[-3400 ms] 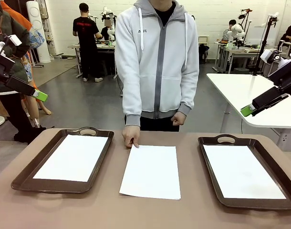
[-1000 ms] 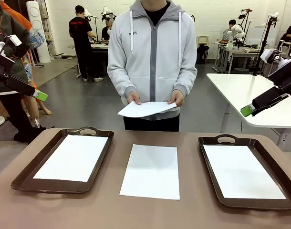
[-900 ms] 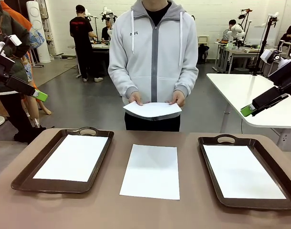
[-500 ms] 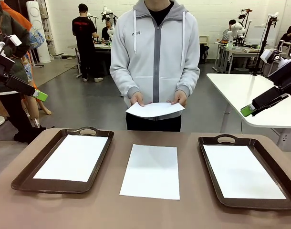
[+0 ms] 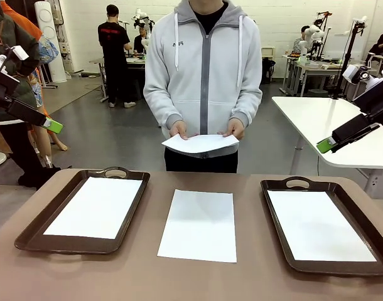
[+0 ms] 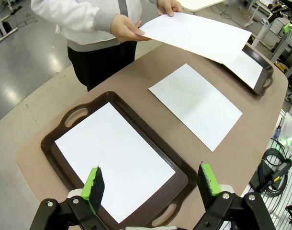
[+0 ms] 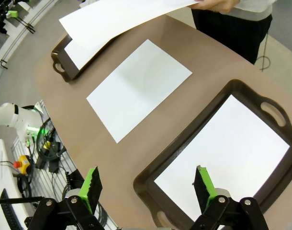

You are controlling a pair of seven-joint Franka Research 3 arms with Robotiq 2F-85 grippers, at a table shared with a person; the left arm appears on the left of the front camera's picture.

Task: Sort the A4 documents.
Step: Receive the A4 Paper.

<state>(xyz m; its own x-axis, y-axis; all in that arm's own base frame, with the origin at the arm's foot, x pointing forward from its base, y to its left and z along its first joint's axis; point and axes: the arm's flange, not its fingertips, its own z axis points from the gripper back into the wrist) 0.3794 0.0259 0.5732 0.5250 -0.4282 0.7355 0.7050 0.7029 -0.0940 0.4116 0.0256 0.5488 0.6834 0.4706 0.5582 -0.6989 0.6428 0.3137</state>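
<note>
person [image 5: 204, 69] now holds another blank sheet [image 5: 201, 143]; left fingers [image 6: 93, 184], right fingers [image 7: 92, 186] wide.

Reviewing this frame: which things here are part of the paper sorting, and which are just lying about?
Part of the job:
- loose sheet mid-table
- held sheet, in the person's grasp
- left tray sheet
- right tray sheet
- left tray, right tray

Just lying about:
- white side table
- cables and stop button off the table edge

Lab hall: brown worktable [image 5: 329, 119], more benches [image 5: 317, 68] behind, polished grey floor [image 5: 110, 135].
</note>
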